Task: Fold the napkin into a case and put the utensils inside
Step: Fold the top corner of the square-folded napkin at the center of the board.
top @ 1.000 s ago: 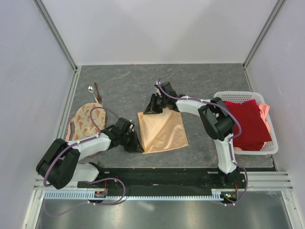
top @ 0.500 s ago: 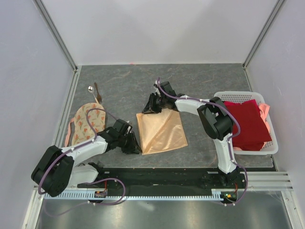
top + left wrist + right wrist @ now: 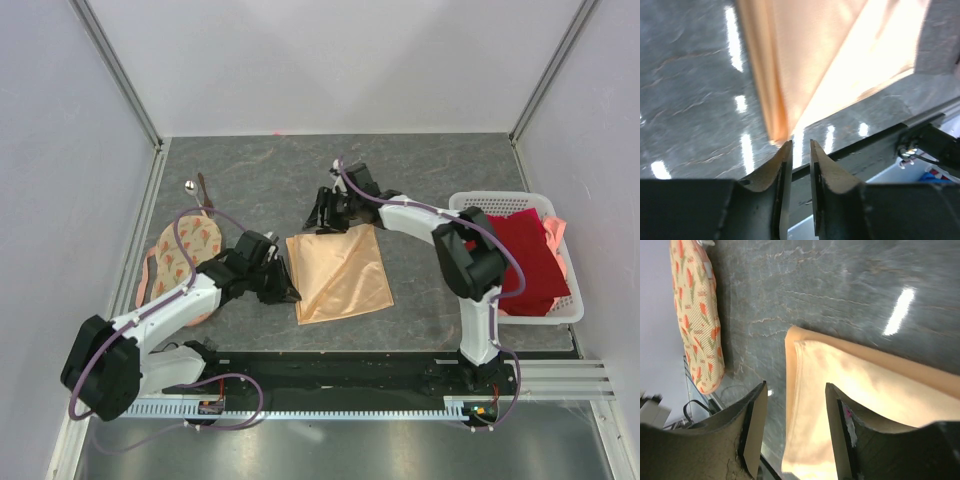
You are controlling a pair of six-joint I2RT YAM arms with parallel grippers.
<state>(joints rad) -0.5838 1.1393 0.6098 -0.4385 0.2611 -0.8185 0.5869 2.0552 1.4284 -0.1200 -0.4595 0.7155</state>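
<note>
The peach-orange napkin [image 3: 340, 272] lies folded flat in the middle of the table. My left gripper [image 3: 290, 294] hovers at its near-left edge. In the left wrist view the jaws [image 3: 801, 143] stand a narrow gap apart with nothing between them, and the napkin's corner [image 3: 790, 75] lies just past the tips. My right gripper [image 3: 320, 220] is at the napkin's far-left corner. It is open [image 3: 796, 386] above the cloth's folded edge [image 3: 850, 405], holding nothing. The silver spoon [image 3: 190, 186] and the brown stick utensil [image 3: 204, 190] lie at the far left.
A round cream cloth with orange print [image 3: 178, 256] lies partly under the left arm and also shows in the right wrist view [image 3: 692, 315]. A white lattice basket [image 3: 568, 300] with dark red cloth [image 3: 525, 255] stands at the right. Walls close in on three sides.
The right gripper has opened and let go of the napkin's far-left corner, drawing slightly back. The left gripper has lifted up from the napkin's near-left edge.
</note>
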